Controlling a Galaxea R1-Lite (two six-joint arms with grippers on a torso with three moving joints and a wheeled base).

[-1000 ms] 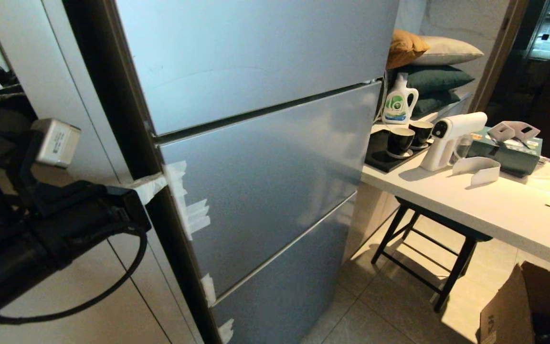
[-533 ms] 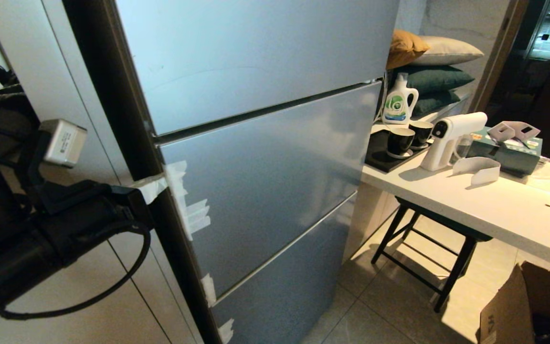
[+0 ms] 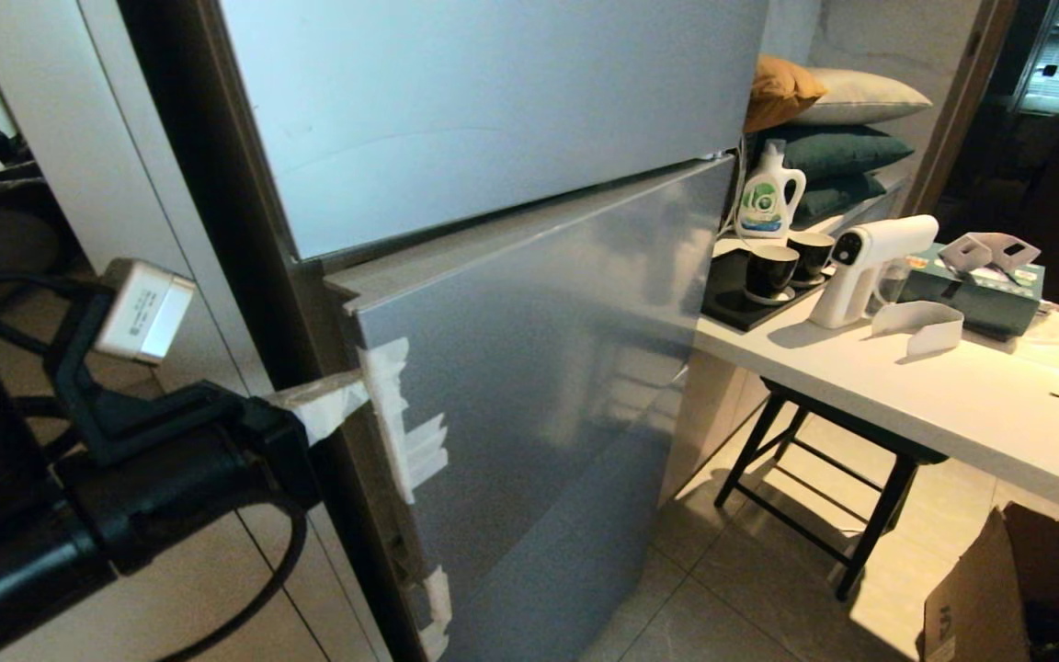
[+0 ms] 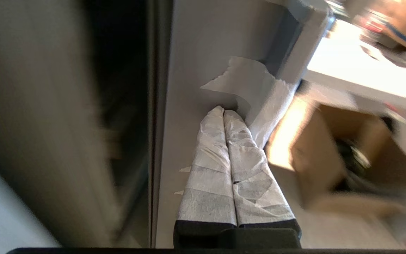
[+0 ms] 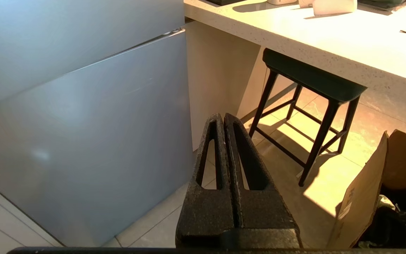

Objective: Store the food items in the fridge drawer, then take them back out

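Since a second ago the left claw [image 4: 224, 114], taped fingers pressed together behind the tape tab [image 3: 323, 405], has swung the fridge's middle door [image 3: 539, 368] ajar. Opening is the step in hand; next it must swing wider. Right claw [image 5: 223, 120] hangs closed, idle. Drawer, potato and pepper are hidden.

The silver-grey fridge [image 3: 529, 368] stands upright, its middle door [image 3: 548, 386] swung slightly ajar along the taped edge. Neither the drawer nor any food shows.
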